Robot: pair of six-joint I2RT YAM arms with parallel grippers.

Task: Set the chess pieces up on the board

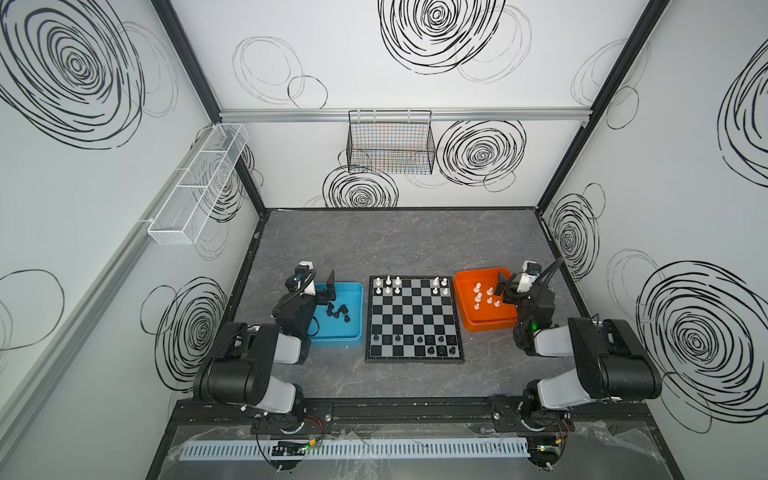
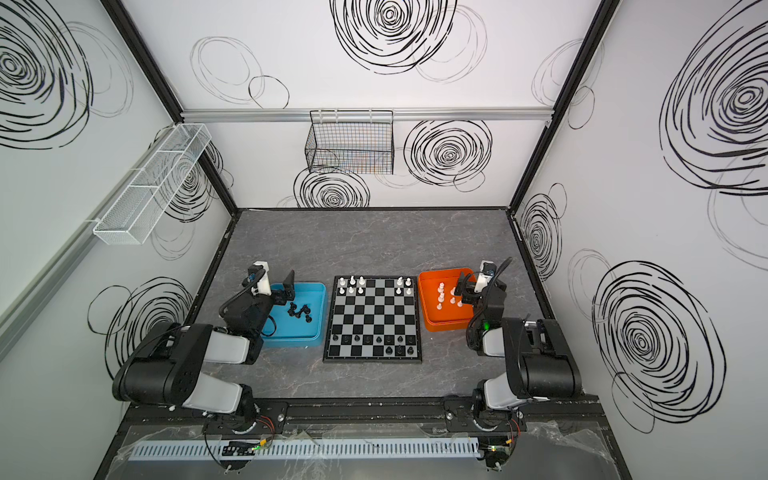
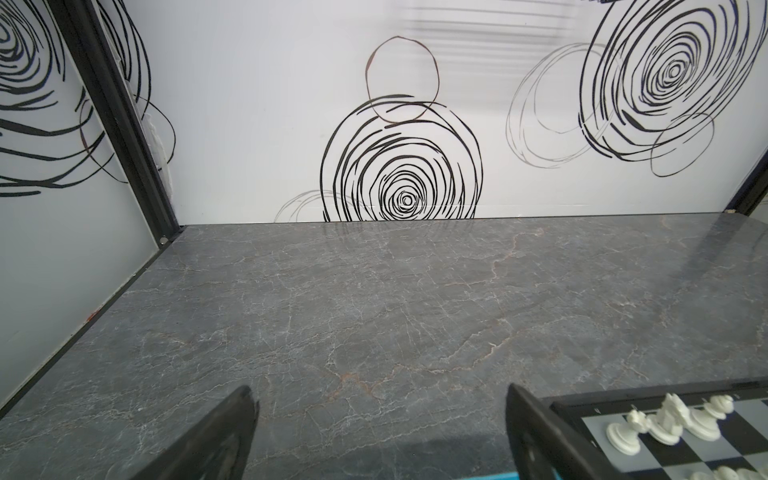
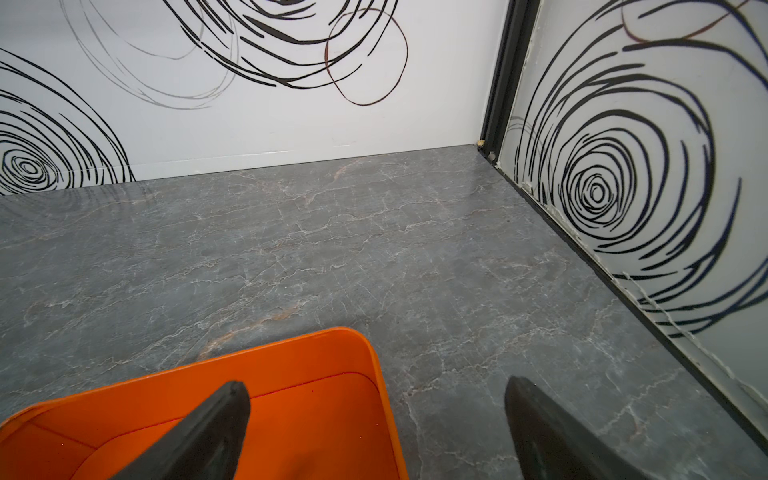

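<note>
The board [image 1: 415, 308] [image 2: 375, 308] lies flat at the table's middle in both top views. White chess pieces [image 1: 392, 285] stand on its far rows and black ones [image 1: 415, 340] on its near rows. More black pieces [image 1: 338, 312] lie in a blue tray [image 1: 347, 334]; more white pieces [image 1: 484, 296] stand in an orange tray [image 1: 490, 323]. My left gripper [image 1: 322, 291] [image 3: 380, 399] hangs open and empty over the blue tray's far edge. My right gripper [image 1: 505, 287] [image 4: 376, 388] is open and empty, straddling the orange tray's [image 4: 365, 347] far right corner. The left wrist view catches the board's corner [image 3: 602, 402] with white pieces [image 3: 665, 422].
The blue tray sits left of the board and the orange tray right, each close to it. Bare grey marble tabletop [image 1: 395, 245] stretches behind them to the back wall. A black wire basket [image 1: 390, 143] and a white mesh shelf [image 1: 199, 187] hang on the walls.
</note>
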